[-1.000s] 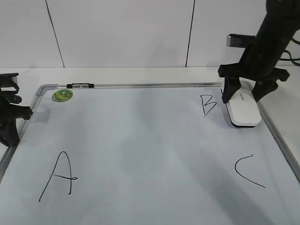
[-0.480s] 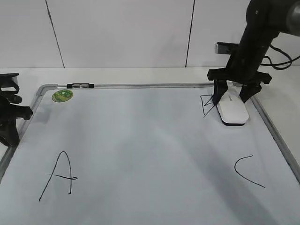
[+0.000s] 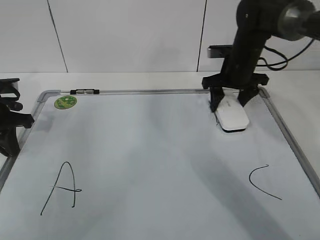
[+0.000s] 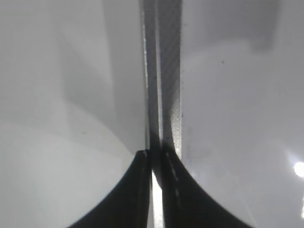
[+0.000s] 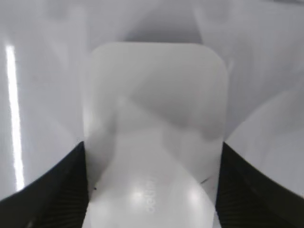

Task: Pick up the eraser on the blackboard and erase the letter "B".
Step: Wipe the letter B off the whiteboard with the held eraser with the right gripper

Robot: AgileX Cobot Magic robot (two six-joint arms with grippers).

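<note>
The white eraser [image 3: 231,117] lies flat on the blackboard [image 3: 150,150] at the upper right, held between the fingers of my right gripper [image 3: 229,105]. It covers the spot where the letter "B" stood; the letter is hidden under it or gone. In the right wrist view the eraser [image 5: 154,137] fills the space between the two dark fingers [image 5: 152,190]. My left gripper [image 3: 7,125] rests shut at the board's left frame; in the left wrist view its fingers [image 4: 157,164] meet over the grey frame strip [image 4: 164,71].
A large "A" [image 3: 60,187] is at the lower left and a curved "C" [image 3: 262,181] at the lower right. A small green disc [image 3: 65,102] and a marker [image 3: 85,92] lie at the top left of the board. White wall stands behind.
My right gripper has slid the eraser leftward across the board, over the place of the letter "B", which no longer shows. The left arm has not moved.
</note>
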